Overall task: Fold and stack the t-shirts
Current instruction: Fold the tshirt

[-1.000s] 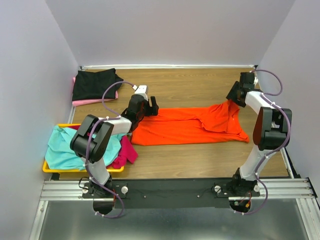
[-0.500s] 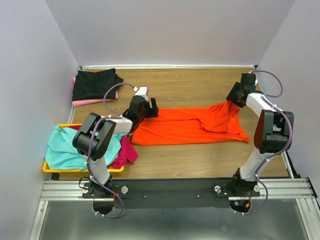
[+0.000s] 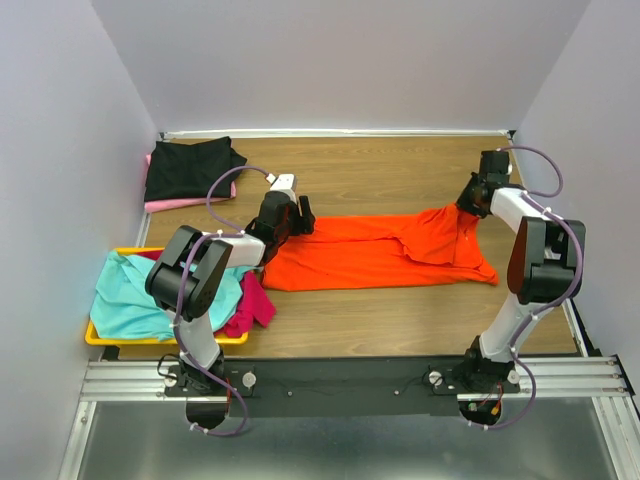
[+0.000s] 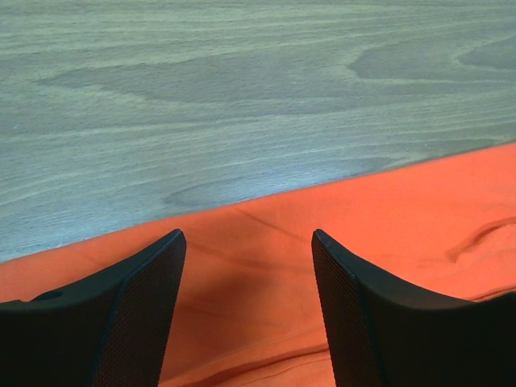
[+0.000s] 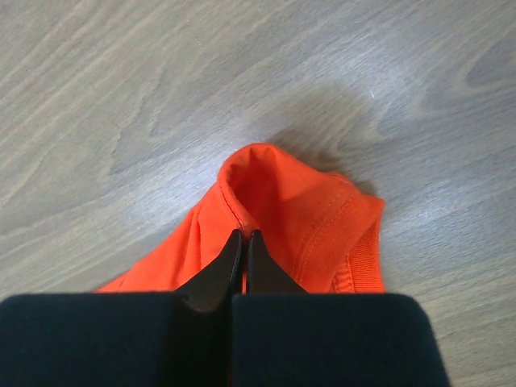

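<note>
Left gripper (image 3: pixel 302 213) has its two black fingers (image 4: pixel 121 322) apart, and in the left wrist view we see only the bright orange cloth t-shirt (image 4: pixel 403 218) between them; we cannot tell if the tips touch it. Nearest to the arm bases, on the left side of the brown wooden table (image 3: pixel 400 325), we find the shallow yellow plastic tray (image 3: pixel 92 335). It holds a crumpled teal cloth t-shirt (image 3: pixel 130 295), and a magenta cloth t-shirt (image 3: pixel 255 300) reaches over its right rim onto the wood. Further in, the bright orange cloth t-shirt (image 3: pixel 370 260) lies spread across the middle of the table, long from left to right, with some folds on its right half. The left gripper is at its far left corner. At the far right corner, the right gripper (image 5: pixel 243 235) is pressed together on a raised fold with a stitched edge, so this corner stands up a little from the wood, as the right wrist view shows us. In the far left corner of the table, well apart from the orange one, a folded black cloth t-shirt (image 3: pixel 190 168) rests on a pale pink cloth t-shirt (image 3: pixel 165 205), of which we see only a thin edge
</note>
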`<state>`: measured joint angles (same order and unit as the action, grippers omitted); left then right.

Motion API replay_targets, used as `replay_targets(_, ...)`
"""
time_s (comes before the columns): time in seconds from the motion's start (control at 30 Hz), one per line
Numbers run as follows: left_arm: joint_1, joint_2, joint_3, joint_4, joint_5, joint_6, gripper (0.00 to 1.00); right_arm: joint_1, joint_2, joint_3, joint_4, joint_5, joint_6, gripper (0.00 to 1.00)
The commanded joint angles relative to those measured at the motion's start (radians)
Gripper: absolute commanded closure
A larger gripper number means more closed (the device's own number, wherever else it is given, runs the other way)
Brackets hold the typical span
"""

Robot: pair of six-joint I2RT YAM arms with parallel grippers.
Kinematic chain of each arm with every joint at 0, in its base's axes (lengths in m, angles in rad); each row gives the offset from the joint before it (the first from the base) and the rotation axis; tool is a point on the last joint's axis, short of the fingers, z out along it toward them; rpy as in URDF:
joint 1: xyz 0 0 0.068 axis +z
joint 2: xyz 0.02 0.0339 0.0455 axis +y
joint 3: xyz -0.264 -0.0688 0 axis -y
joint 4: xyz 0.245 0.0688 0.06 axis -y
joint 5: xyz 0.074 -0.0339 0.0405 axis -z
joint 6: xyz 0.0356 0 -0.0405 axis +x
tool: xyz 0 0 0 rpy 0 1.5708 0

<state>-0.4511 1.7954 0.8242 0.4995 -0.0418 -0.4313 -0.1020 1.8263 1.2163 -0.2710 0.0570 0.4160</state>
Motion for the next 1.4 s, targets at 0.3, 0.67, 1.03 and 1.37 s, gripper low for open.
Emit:
replay_targets(0.3,0.006,0.053,0.004,0.02,-0.044,-0.007,0.31,-0.064,0.028,0.002,0.012,0.035,0.02,1.0)
replay_targets(0.67,0.009,0.055,0.0,0.025,-0.056,-0.015,0.32,-0.1,0.07,-0.02,0.012,0.058,0.03,0.99)
replay_targets(1.03,0.009,0.048,-0.005,0.022,-0.087,-0.029,0.26,-0.113,0.145,0.072,0.01,0.078,0.032,0.99)
replay_targets(1.37,0.009,-0.021,-0.053,-0.007,-0.142,-0.027,0.2,-0.113,0.364,0.373,-0.054,0.078,0.02,0.99)
